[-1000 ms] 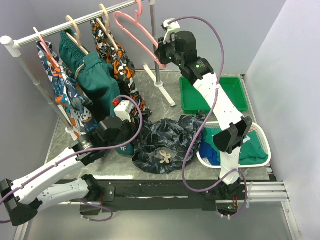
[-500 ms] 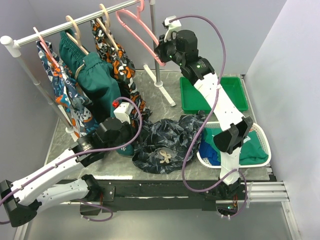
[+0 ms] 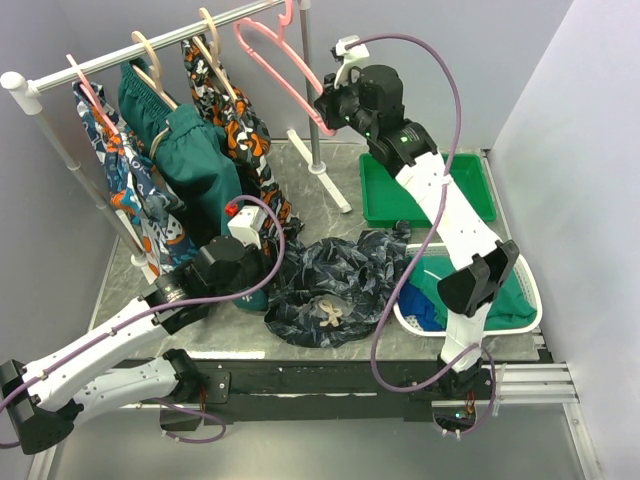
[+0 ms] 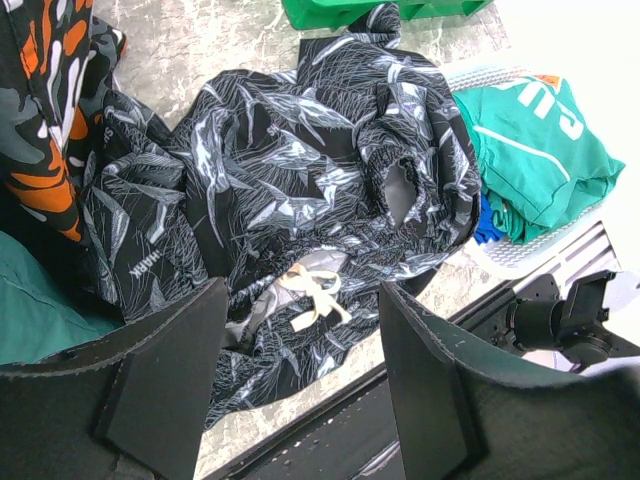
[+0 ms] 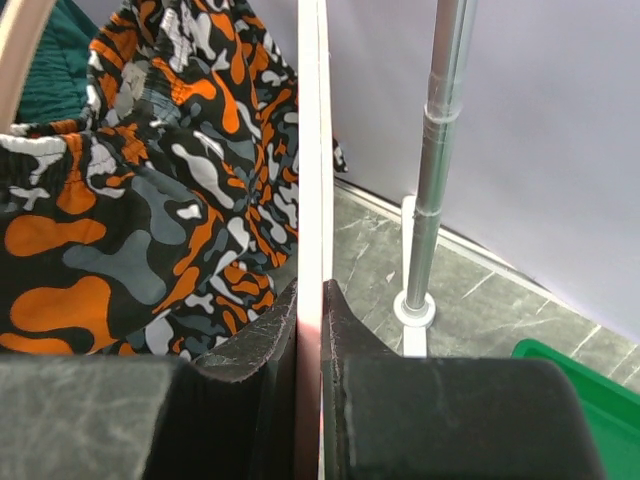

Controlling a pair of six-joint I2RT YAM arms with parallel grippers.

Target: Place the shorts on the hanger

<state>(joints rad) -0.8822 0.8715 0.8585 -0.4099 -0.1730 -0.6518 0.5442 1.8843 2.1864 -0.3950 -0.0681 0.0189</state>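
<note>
Left gripper (image 4: pixel 300 390) stays put, fingers spread above the crumpled navy-grey leaf-print fabric shorts (image 3: pixel 335 280) at the table's (image 4: pixel 200 40) near edge. Right gripper (image 3: pixel 325 108), pinching the large pink plastic hanger (image 3: pixel 275 55), has nudged it rightward at the metal rail's (image 3: pixel 120 52) right end.

Pink hanger (image 5: pixel 311 150); dark shorts (image 4: pixel 300 160) with pale leafy print, seemingly cream drawstring (image 4: pixel 315 290).

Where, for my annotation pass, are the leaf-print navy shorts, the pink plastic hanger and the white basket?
dark navy leaf-print fabric shorts (image 4: pixel 300 180): left wrist view, crumpled middle.
large pink plastic hanger (image 5: pixel 312 150): right wrist view, straight bar.
white plastic basket (image 3: pixel 510 329): top external view, near rim.
</note>
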